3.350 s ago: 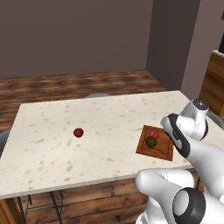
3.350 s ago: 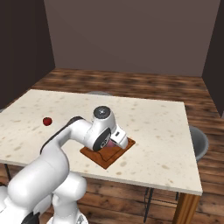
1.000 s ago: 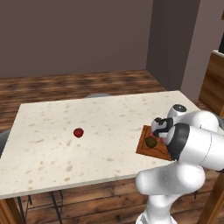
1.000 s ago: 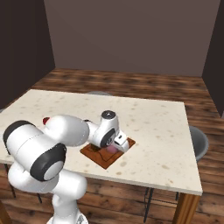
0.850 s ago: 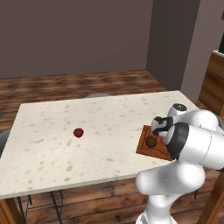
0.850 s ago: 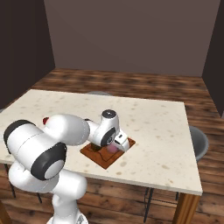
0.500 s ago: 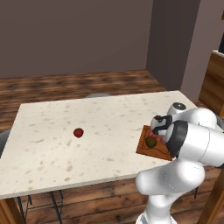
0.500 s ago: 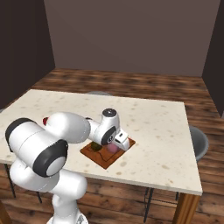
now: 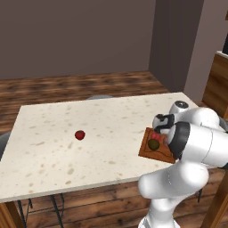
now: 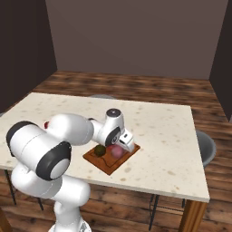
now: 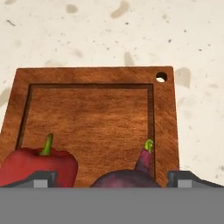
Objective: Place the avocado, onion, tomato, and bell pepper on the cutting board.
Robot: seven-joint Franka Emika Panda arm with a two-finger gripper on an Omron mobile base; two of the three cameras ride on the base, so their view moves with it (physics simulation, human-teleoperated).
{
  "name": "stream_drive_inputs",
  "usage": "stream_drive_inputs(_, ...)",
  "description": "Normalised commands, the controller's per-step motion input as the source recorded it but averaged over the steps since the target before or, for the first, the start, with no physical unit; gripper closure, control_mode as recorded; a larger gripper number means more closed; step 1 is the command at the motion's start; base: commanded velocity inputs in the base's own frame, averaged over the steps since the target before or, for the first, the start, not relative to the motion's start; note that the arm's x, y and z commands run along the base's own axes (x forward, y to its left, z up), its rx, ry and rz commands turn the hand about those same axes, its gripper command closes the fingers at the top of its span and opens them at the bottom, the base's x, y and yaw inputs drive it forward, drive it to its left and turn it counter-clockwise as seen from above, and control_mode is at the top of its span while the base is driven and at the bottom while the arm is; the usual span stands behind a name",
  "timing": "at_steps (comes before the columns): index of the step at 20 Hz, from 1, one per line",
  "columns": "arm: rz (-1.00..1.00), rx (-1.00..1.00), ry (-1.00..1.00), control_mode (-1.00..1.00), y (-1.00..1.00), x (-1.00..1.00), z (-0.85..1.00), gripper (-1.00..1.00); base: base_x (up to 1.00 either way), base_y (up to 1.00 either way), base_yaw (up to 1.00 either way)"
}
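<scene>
Tomato [image 9: 79,135] alone on the pale table [image 9: 53,156], well left of the cutting board [image 11: 92,118], same spot as before. On the board: bell pepper [image 11: 37,168], onion [image 11: 127,177], avocado [image 10: 99,150] just left of the onion. Gripper [image 11: 113,178] low over the onion, fingers wide apart, not touching it; they have spread over the last second. No writing legible

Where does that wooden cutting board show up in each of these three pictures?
Left base view: cutting board at the table's right edge, partly behind the arm.
Right base view: cutting board near the table's front edge, centre.
Hand view: cutting board across the middle.
Shared landmark: the onion lying on it.
</scene>
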Motion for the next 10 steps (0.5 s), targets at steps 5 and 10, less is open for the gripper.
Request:
stream_drive_inputs(5,0.0,0.01,0.0,-1.0,0.0,0.08,0.36,-1.0,0.0,0.0,0.0)
stream_drive_inputs(10,0.03,0.07,-0.07,-1.0,0.03,-0.01,0.79,-1.0,0.0,0.0,0.0)
